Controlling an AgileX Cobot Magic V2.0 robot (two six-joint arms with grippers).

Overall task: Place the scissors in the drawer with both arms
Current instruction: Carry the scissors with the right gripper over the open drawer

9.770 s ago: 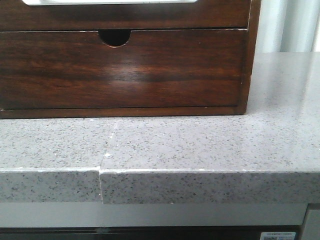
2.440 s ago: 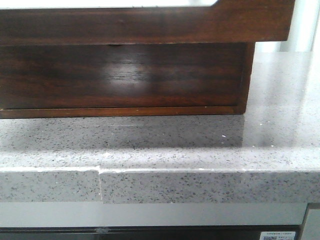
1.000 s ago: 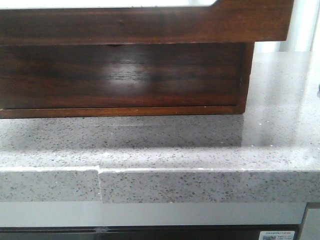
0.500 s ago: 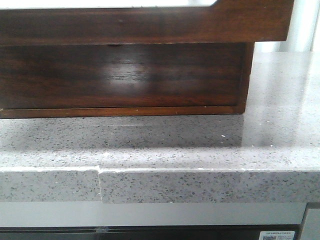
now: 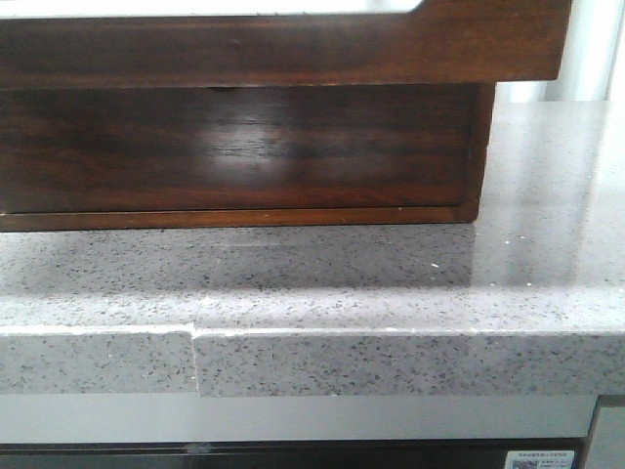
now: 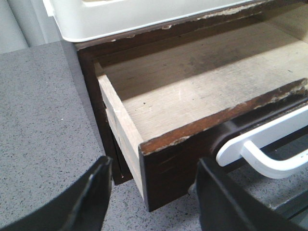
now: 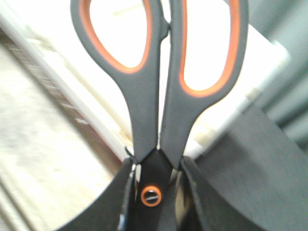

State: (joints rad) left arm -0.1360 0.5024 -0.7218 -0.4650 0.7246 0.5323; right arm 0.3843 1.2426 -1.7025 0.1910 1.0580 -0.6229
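The drawer [image 5: 293,49] is pulled out toward me; its glossy reddish-brown front panel crosses the top of the front view. In the left wrist view its pale wooden inside [image 6: 192,96] is bare. My left gripper [image 6: 154,166] is open, its black fingers [image 6: 94,192] on either side of the drawer's front corner, not touching it. My right gripper [image 7: 156,180] is shut on the scissors [image 7: 139,106], which have black handles with orange lining. It grips them at the orange pivot screw, handles pointing away. Neither gripper shows in the front view.
Below the drawer is a taller dark wooden front [image 5: 244,147] of the same cabinet. The cabinet stands on a speckled grey stone counter [image 5: 391,283] with a seam and a front edge. A white tray [image 6: 120,19] lies on top. A white handle-like part [image 6: 228,151] sits by the drawer front.
The drawer, shut 9.8 s ago, now stands pulled out over the lower front. Over the last second it has not moved; a small dark shape at the right edge is gone.
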